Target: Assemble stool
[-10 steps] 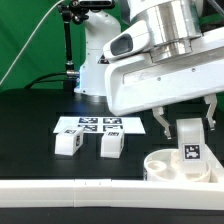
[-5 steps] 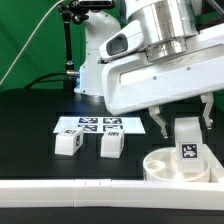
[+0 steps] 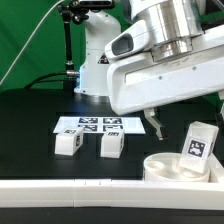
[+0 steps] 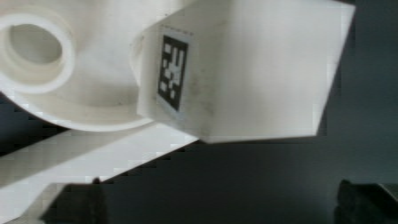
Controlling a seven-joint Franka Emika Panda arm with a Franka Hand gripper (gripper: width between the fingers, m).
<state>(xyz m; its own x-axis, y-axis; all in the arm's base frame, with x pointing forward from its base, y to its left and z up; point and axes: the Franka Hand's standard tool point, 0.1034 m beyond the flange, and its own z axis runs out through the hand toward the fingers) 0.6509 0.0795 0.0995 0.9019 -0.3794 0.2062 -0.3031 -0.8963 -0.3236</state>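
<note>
The stool's round white seat disc (image 3: 168,168) lies at the exterior view's right, close to the front rail. A blocky white leg (image 3: 200,146) with a square tag stands in it, leaning towards the exterior view's right. My gripper (image 3: 187,122) hangs just above the leg, open, and its fingers do not touch the leg. In the wrist view the leg (image 4: 249,70) and the seat disc (image 4: 50,60) lie beyond the spread dark fingertips of the gripper (image 4: 222,205), with nothing between them. Two more loose legs (image 3: 67,143) (image 3: 110,145) stand on the black table.
The marker board (image 3: 88,125) lies flat behind the two loose legs. A long white rail (image 3: 70,190) runs along the table's front edge, also visible as the rail (image 4: 89,155) in the wrist view. The robot's base (image 3: 95,60) stands at the back.
The gripper has opened and let go of the leg it held upright over the seat disc. The leg now leans towards the exterior view's right, and the fingers have stayed at the same height.
</note>
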